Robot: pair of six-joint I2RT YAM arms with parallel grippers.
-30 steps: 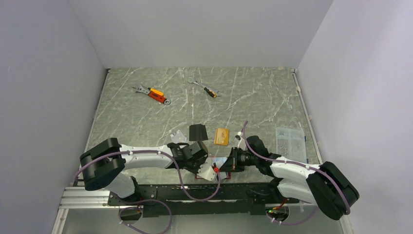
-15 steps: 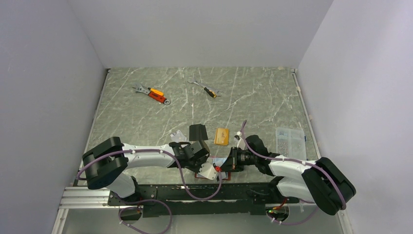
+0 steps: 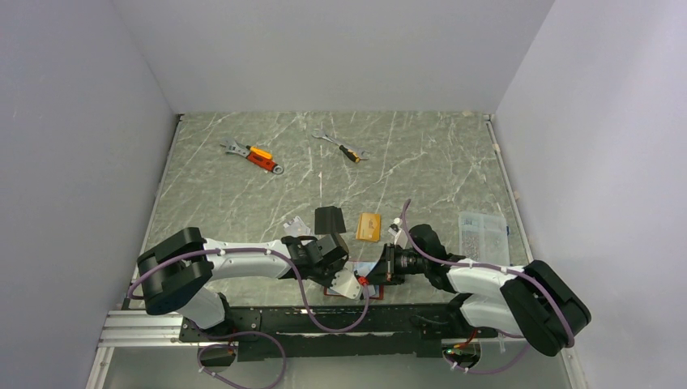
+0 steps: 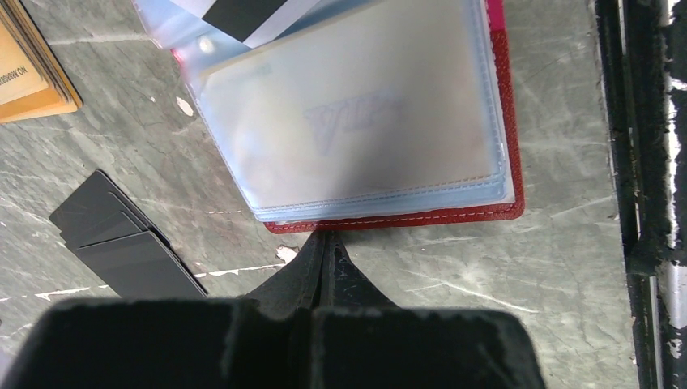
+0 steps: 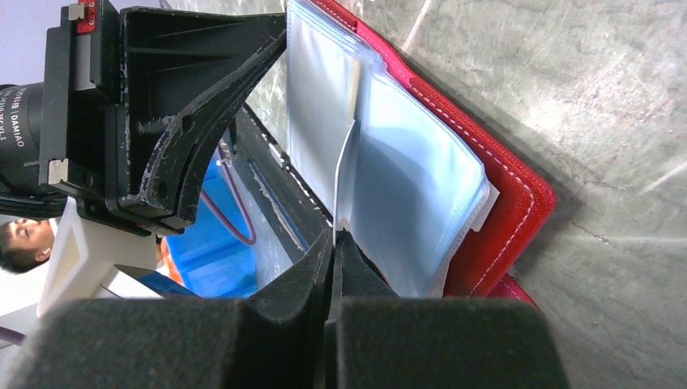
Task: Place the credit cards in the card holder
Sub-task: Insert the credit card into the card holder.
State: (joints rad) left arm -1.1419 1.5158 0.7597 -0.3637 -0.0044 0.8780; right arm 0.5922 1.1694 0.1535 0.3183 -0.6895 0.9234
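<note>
The red card holder (image 4: 506, 130) lies open near the table's front edge, its pale blue pockets (image 4: 348, 121) facing up. My left gripper (image 4: 326, 241) is shut and empty, its tips touching the holder's red edge. My right gripper (image 5: 334, 237) is shut on the thin edge of a silver credit card (image 4: 243, 12) with a dark stripe, which sits partly between the pockets (image 5: 421, 186). A stack of orange credit cards (image 3: 369, 226) and a stack of black ones (image 3: 328, 219) lie flat just beyond the holder. In the top view both grippers (image 3: 347, 284) (image 3: 374, 274) meet over the holder.
An orange-handled wrench and a plain silver one lie far back on the marble table. A clear plastic box (image 3: 484, 231) sits at the right. The black frame rail (image 4: 640, 162) runs right beside the holder. A small silvery piece (image 3: 296, 226) lies left of the black cards.
Both grippers have shifted only slightly over the holder since a second ago. Almost nothing has moved in the last half second.
</note>
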